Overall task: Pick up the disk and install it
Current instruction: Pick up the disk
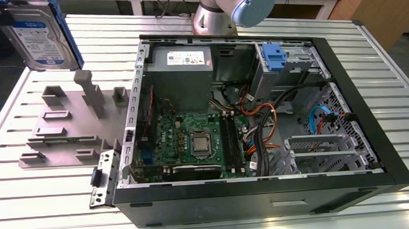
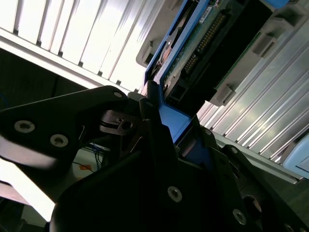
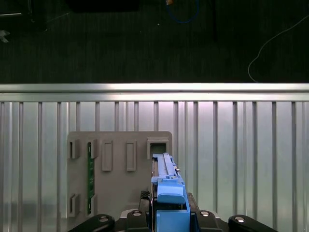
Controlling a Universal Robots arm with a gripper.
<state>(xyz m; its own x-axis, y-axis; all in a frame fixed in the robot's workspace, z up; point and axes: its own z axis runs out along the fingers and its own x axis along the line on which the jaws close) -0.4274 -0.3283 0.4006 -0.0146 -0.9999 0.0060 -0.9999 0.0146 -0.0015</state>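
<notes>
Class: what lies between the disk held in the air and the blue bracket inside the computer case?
From the disk, bare table, then the case wall and the grey power supply, seen in the exterior view.

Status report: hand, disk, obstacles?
Hand shut on silver hard disk in blue plastic frame. Disk held above grey fixture plate. Open black computer case apart, toward exterior view's right.

disk (image 1: 39, 36) cropped at top, arm (image 1: 214, 18) cropped
</notes>
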